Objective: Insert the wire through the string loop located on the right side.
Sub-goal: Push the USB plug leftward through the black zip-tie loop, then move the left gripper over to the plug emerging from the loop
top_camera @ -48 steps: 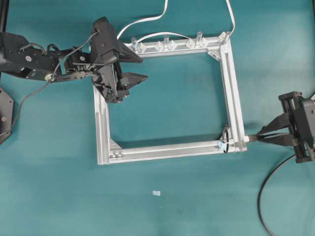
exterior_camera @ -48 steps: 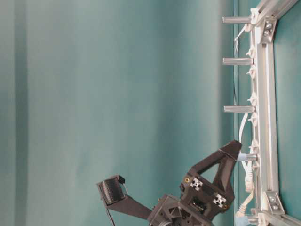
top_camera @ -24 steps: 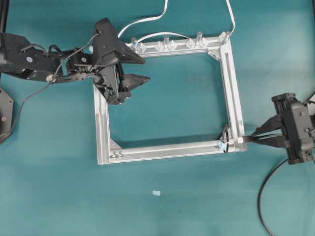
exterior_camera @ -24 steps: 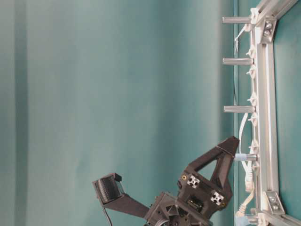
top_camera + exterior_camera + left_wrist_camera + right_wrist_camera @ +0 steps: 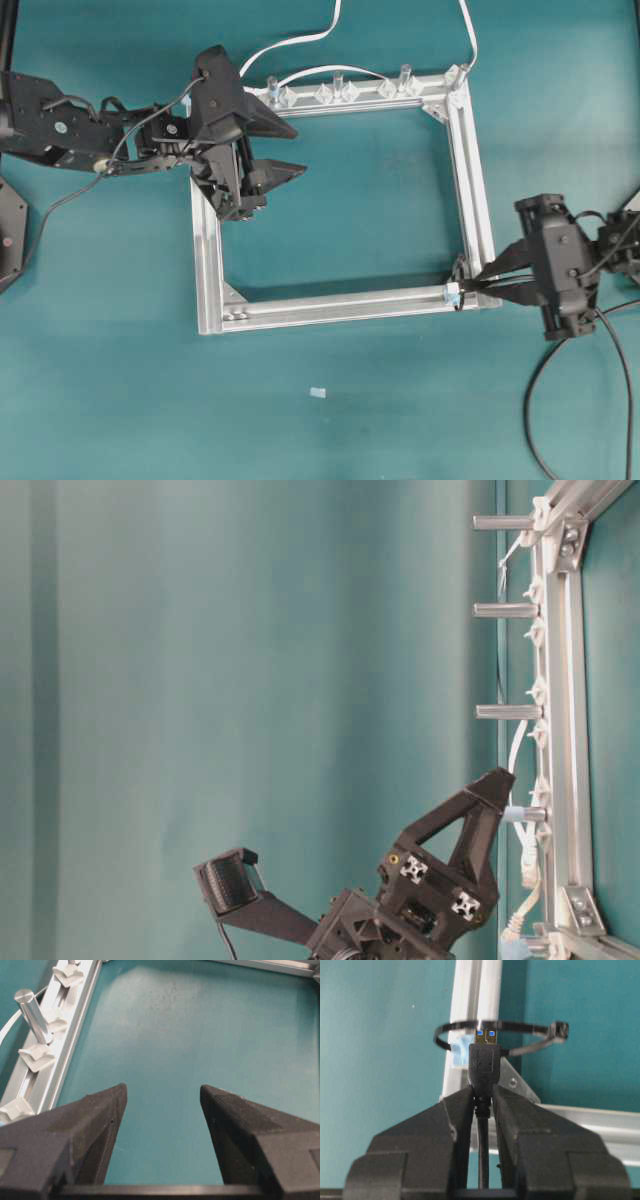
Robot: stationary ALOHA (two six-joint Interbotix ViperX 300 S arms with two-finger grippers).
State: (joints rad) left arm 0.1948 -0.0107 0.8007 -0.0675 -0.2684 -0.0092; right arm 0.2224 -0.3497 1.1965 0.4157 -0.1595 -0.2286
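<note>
Right claw clamped tight on the wire just behind its plug; metal tip sits at the string loop, at the frame's lower right corner. Whether the tip is through cannot be told. Judgement: plug is stiff and light; cable behind it limp, so a hold close to the plug suits. Loop looks flimsy, easily pushed aside. Left claw spread wide, empty, above the bench.

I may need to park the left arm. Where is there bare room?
Bare mat inside the frame, between its four rails, and below its bottom rail, bar a small white scrap. Crowded: top rail with clips, and the bottom-right corner, where the right end effector holds the wire at the loop.
</note>
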